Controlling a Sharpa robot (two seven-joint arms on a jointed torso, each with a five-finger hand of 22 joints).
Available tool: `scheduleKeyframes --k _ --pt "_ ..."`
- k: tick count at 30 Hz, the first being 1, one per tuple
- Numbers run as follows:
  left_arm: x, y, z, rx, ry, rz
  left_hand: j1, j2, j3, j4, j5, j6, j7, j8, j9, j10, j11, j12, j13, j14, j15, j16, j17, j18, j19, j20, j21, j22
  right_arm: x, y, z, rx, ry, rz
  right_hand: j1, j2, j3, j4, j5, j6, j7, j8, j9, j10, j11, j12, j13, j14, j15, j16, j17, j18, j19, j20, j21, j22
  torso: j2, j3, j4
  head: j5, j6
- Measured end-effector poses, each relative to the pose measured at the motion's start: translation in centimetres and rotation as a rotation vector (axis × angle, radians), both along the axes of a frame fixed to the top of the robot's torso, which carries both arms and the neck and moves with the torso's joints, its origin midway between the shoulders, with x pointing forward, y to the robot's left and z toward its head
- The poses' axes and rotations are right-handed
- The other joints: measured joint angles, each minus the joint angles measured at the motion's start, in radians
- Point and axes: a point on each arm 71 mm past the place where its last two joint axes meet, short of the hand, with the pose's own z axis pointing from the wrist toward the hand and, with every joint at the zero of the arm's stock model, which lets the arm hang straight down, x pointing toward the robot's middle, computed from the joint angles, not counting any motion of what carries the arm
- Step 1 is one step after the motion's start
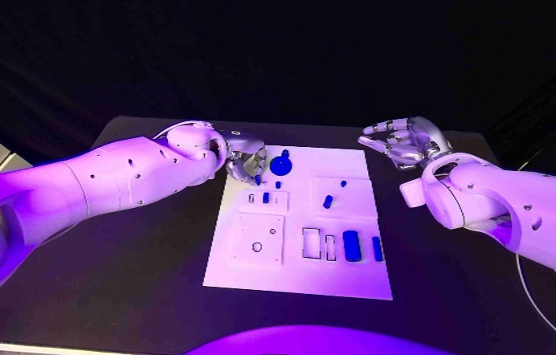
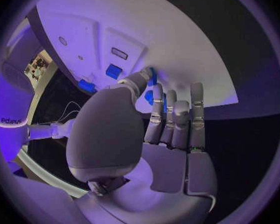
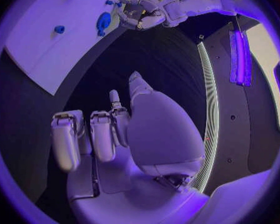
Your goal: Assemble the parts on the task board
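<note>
Several small blue parts (image 1: 351,245) lying across the white rectangular task board (image 1: 299,279), mostly toward its far side. Seemingly picking a part at the board's eleven o'clock: left hand (image 1: 244,162) beside the round blue piece (image 1: 280,165), grip unclear, fingertips hidden; right hand (image 1: 403,140) empty, fingers apart, off the board at one o'clock. Next: confirm the grasp, then find its slot.

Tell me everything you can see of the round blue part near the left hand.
The round blue part is a solid blue disc-like piece with a small knob at its far edge. It sits on the far left area of the white task board. It looks like smooth plastic. The left hand hangs right beside it, fingers pointing down at the board next to it; whether they touch it cannot be told. The right wrist view shows the same piece beside that hand.
</note>
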Motion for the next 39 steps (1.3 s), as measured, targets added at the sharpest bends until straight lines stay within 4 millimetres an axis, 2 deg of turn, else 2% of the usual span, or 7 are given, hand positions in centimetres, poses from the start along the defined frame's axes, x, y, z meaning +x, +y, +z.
scheduleKeyframes --k 17,24,27,39 --pt "-0.15 -0.08 -0.02 -0.008 0.005 0.002 0.004 -0.004 0.003 0.014 0.0 0.007 -0.01 0.029 0.052 0.007 -0.007 0.024 0.005 0.011 -0.004 0.01 0.008 0.0 0.004 -0.004 -0.003 0.002 -0.01 0.0 0.0 0.0 0.0 0.0 0.0 0.0 0.0 0.0 0.0 0.0 0.0 0.0 0.0 0.0 0.0 0.0 0.0 0.0 0.0 0.0 0.0 0.0 0.0 0.0 0.0 0.001 0.0 -0.0003 -0.0004 0.001 0.001" --pt "-0.31 -0.1 -0.06 -0.012 0.009 0.001 0.009 -0.009 0.008 0.027 0.005 0.012 -0.016 0.061 0.095 0.01 -0.01 0.043 0.008 0.014 -0.007 0.014 0.01 0.0 0.007 -0.007 -0.007 0.005 -0.01 0.01 0.0 0.0 0.0 0.0 0.0 0.0 0.0 0.0 0.0 0.0 0.0 0.0 0.0 0.0 0.0 0.0 0.0 0.0 0.0 0.0 0.0 0.0 0.0 0.0 0.0 0.001 0.0 -0.0008 0.0002 0.001 0.001" --pt "-0.42 -0.09 -0.13 -0.013 0.012 0.0 0.008 -0.019 0.012 0.037 0.005 0.014 -0.024 0.082 0.127 0.016 -0.016 0.053 0.011 0.018 -0.011 0.019 0.01 0.0 0.007 -0.007 -0.011 0.007 0.0 0.0 0.0 0.0 0.0 0.0 0.0 0.0 0.0 0.0 0.0 0.0 0.0 0.0 0.0 0.0 0.0 0.0 0.0 0.0 0.0 0.0 0.0 0.0 0.0 0.0 0.0 0.001 0.0 -0.0008 0.0007 0.001 0.001" --pt "-0.78 -0.08 -0.31 -0.017 0.018 -0.004 0.008 -0.022 0.017 0.047 0.009 0.007 -0.031 0.129 0.205 0.02 -0.019 0.075 0.015 0.021 -0.014 0.023 0.013 0.0 0.011 -0.011 -0.011 0.013 0.01 0.0 0.0 0.0 0.0 0.0 0.005 0.005 0.0 0.0 0.0 0.0 0.0 0.008 0.001 0.0 0.0 0.0 0.0 0.0 0.0 0.0 0.001 0.0 0.0 0.0 0.0 0.0 -0.001 -0.0008 0.0007 0.004 0.001"
